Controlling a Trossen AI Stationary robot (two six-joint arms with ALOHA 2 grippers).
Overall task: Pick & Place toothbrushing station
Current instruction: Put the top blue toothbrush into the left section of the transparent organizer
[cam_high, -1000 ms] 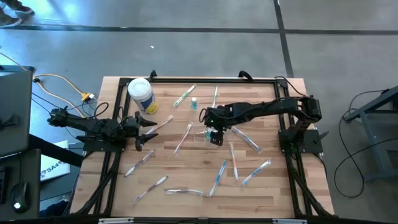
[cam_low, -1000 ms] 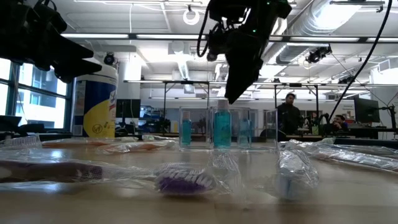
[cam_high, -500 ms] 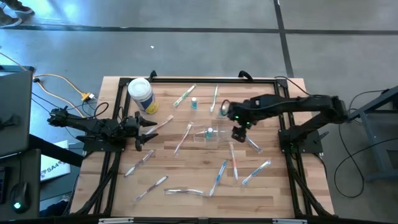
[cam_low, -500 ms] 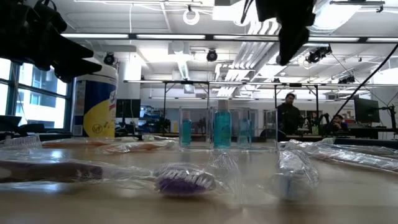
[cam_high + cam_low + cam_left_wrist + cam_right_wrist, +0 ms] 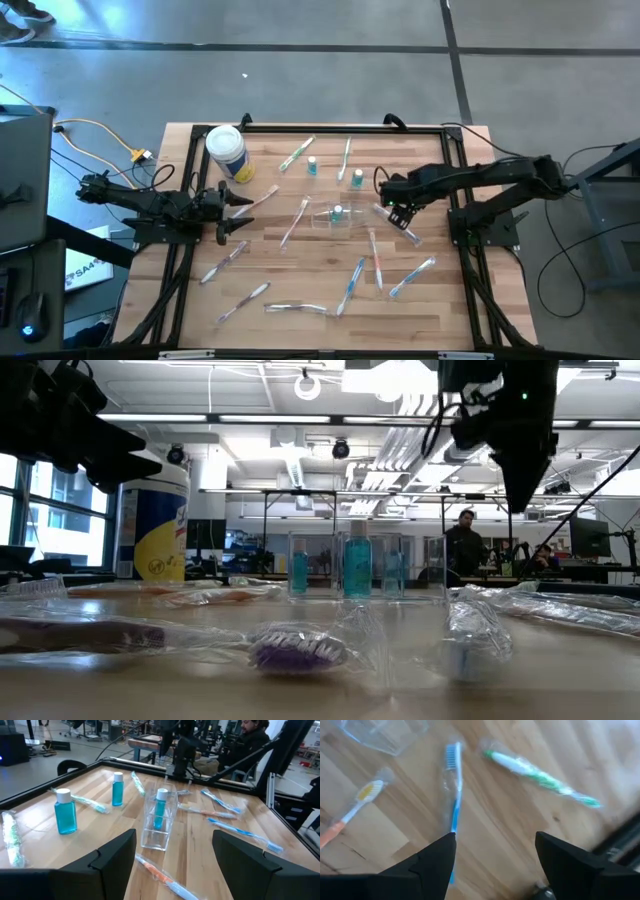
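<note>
The toothbrushing station, a clear boxy plastic holder (image 5: 334, 218), stands on its base mid-table, with a blue bottle (image 5: 338, 211) upright inside it; it also shows in the left wrist view (image 5: 156, 825) and the low view (image 5: 366, 565). My right gripper (image 5: 398, 208) is open and empty, hovering to the holder's right above wrapped toothbrushes (image 5: 453, 790); one corner of the holder shows in its wrist view (image 5: 385, 732). My left gripper (image 5: 240, 211) is open and empty at the table's left, pointing at the holder (image 5: 174, 834).
A white tub with a yellow label (image 5: 226, 150) stands at the far left. Two blue bottles (image 5: 311, 167) (image 5: 357, 178) stand behind the holder. Several wrapped toothbrushes lie scattered, among them a green one (image 5: 540, 777) and an orange one (image 5: 350, 817).
My right gripper has risen from just over the holder and drawn away toward the table's right edge. The holder and the bottle in it have stayed where they were.
</note>
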